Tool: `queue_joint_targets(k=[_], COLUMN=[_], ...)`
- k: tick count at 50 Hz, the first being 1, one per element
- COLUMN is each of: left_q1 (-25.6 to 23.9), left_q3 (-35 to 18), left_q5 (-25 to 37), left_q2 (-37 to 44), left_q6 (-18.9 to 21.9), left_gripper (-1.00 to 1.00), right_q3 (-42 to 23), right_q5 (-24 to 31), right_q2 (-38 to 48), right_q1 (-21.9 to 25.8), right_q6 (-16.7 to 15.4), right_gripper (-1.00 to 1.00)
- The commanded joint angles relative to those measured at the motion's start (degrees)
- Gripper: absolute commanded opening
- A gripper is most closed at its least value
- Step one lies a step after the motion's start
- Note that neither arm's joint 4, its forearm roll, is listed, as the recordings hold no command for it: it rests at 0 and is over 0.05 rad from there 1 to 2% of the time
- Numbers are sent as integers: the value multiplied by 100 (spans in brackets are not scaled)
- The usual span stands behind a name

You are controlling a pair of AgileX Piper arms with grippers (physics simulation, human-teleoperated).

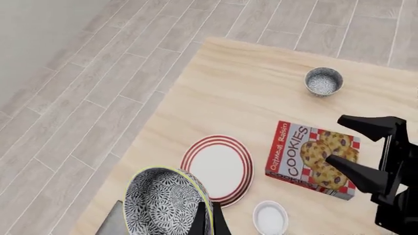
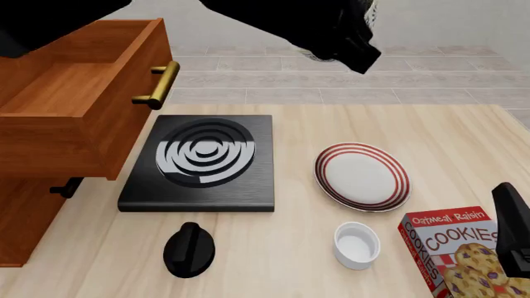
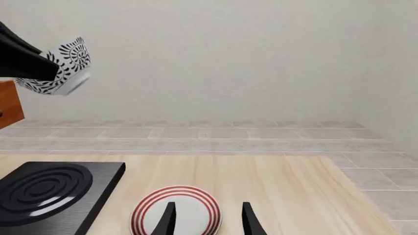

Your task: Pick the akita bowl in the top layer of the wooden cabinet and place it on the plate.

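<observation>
Two arms on my rig. The left gripper (image 1: 207, 215) is clamped on the rim of the akita bowl (image 1: 163, 200), which I hold in the air well above the table (image 2: 273, 261); from the right wrist camera the bowl hangs high, tilted, beside the cabinet's edge. The right gripper (image 3: 205, 218) has its fingers spread apart, holding nothing, low over the near right of the table with the plate (image 2: 362, 176) ahead of it.

Items I see:
- wooden cabinet (image 2: 33, 205), far left, top layer (image 2: 79, 105) pulled out, its inside bare where visible.
- black stove (image 2: 203, 162), just right of the cabinet.
- plate, right of the stove, nothing on it.
- small white cup (image 2: 357, 245), near the plate's front edge.
- cookie box (image 2: 460, 248), right of the cup.
- black knob-shaped object (image 2: 188, 249), in front of the stove.
- grey speckled bowl (image 1: 324, 81), well apart from the rest, seen only from my left wrist camera.
</observation>
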Motion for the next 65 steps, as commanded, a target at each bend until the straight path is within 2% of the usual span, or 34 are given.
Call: queue_joint_targets(k=[1, 10, 27, 29, 31, 38, 65], left_q1=[-103, -131, -223, -339, -289, -246, -232], left_q3=[119, 348, 183, 180, 193, 194, 121], left_q5=[-166, -410, -528, -532, -562, -691, -1028], left_q2=[107, 276, 626, 640, 696, 875, 1619], left_q6=[2, -80, -92, -299, -174, -105, -32], left_gripper=[-100, -100, -100, -100, -100, -100, -100], right_q3=[-3, -13, 3, 1, 2, -9, -47], right_q5=[-9, -24, -51, -51, -48, -39, -25], right_q2=[0, 0, 0, 0, 0, 0, 0], right_q1=[-2, 53, 81, 80, 78, 110, 83], right_q6=[8, -15, -21, -15, -9, -8, 64], right_gripper=[100, 100, 100, 100, 100, 100, 100])
